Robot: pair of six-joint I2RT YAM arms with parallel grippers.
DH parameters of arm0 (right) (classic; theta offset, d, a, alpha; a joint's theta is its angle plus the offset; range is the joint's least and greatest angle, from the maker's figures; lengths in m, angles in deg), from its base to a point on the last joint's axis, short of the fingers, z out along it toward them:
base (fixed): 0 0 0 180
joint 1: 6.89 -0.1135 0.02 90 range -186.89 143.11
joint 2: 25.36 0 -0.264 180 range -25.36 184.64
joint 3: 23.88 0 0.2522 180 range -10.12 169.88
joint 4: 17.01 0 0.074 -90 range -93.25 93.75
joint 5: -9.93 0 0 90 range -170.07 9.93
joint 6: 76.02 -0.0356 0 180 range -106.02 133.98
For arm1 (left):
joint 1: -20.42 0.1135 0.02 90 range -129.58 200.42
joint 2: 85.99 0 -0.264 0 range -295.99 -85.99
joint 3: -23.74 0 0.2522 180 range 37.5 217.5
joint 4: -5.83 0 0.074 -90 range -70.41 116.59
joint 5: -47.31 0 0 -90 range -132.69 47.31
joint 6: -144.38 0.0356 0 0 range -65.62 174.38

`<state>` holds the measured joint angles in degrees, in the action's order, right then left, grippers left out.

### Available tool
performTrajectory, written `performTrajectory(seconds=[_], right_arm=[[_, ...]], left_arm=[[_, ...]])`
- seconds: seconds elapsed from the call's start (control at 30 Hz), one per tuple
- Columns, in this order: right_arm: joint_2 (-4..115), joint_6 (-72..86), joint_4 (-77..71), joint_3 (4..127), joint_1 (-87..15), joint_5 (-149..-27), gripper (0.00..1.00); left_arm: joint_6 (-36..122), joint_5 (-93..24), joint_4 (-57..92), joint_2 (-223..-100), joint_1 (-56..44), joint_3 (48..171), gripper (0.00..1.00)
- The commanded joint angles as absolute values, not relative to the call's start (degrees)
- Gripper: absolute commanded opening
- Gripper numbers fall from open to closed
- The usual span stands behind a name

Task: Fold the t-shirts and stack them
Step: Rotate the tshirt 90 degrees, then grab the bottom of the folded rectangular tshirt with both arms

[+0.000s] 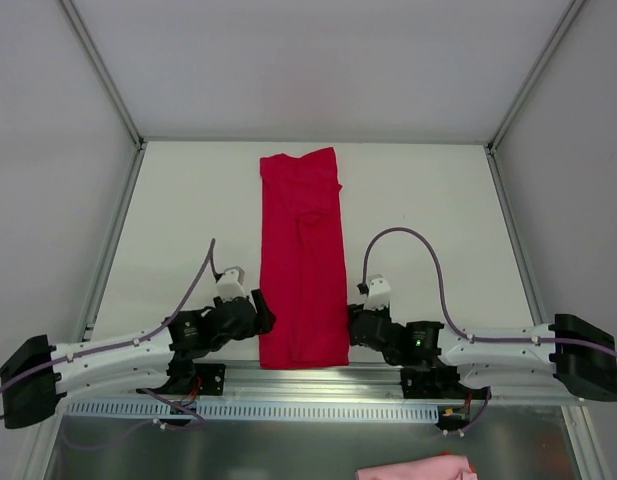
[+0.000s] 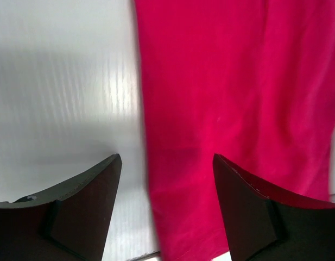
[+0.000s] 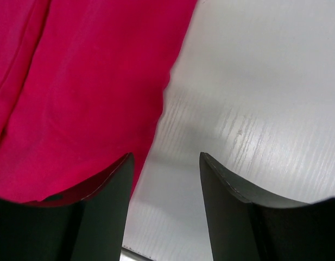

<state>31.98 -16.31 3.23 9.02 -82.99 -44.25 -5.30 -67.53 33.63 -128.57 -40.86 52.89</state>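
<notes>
- the t-shirt was laid as a long strip from far to near edge of the bench.
- the left fingers were spread wide at its near left corner, empty.
- the right fingers were spread wide at its near right corner, empty.

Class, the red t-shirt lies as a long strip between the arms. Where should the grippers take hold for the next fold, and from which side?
Probably the t-shirt by its two near corners, left gripper coming in from its left edge, right gripper from its right. The strip is narrow and flat, its near end between the open grippers.
</notes>
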Motion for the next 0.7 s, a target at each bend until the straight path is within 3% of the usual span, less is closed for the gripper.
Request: performTrajectory(seconds=[0.0,0.17,0.67], right_arm=[[30.02,-20.29,8.24,12.03,-85.9,-38.86,0.56],[29.14,-22.06,10.28,12.38,-87.31,-38.58,0.56],[27.91,-26.88,12.04,10.54,-89.59,-39.73,0.56]], left_arm=[[-12.66,-75.27,35.83,-133.96,-48.36,55.06,0.69],[-18.21,-80.21,40.68,-140.47,-54.72,59.47,0.7],[-34.29,-87.07,59.29,-142.58,-70.1,67.19,0.71]])
